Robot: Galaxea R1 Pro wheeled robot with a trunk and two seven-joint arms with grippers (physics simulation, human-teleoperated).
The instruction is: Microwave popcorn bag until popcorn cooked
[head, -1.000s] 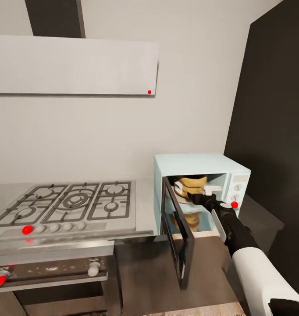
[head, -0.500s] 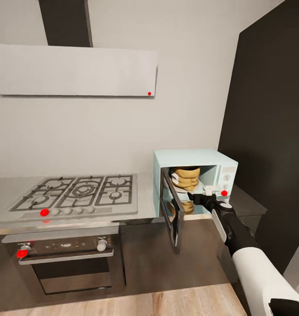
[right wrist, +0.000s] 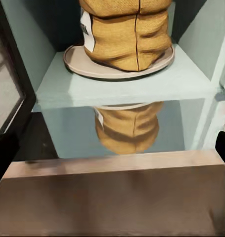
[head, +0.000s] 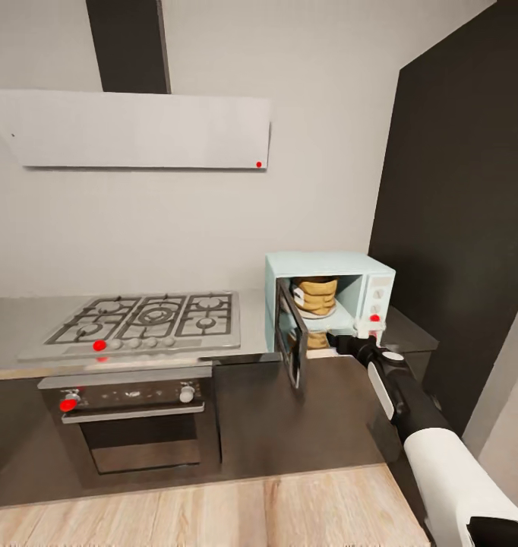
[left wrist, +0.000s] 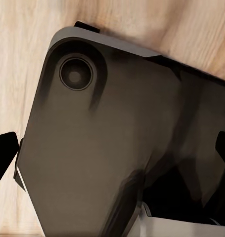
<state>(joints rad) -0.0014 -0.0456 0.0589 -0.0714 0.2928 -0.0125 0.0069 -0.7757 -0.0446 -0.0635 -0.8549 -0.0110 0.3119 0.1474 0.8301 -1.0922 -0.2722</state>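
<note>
The tan popcorn bag (head: 316, 295) stands upright on the round turntable plate (right wrist: 117, 65) inside the mint-blue microwave (head: 365, 267). The microwave's dark glass door (head: 291, 343) hangs open toward the hob. In the right wrist view the popcorn bag (right wrist: 126, 34) is mirrored in the glossy countertop (right wrist: 63, 132) below it. My right gripper (head: 350, 339) hovers just outside the microwave opening, open and holding nothing, with the dark tips of the right gripper (right wrist: 112, 154) wide apart. My left gripper (left wrist: 112, 158) is open over my own dark base.
The steel gas hob (head: 149, 319) sits left of the microwave, with the oven (head: 130, 425) under it and the white hood (head: 137, 129) above. A tall dark cabinet (head: 456, 228) stands close on the right. Wooden floor (head: 213, 509) lies in front.
The whole view has pulled back from the counter. My right gripper has come out of the microwave cavity, leaving the popcorn bag on the plate inside.
</note>
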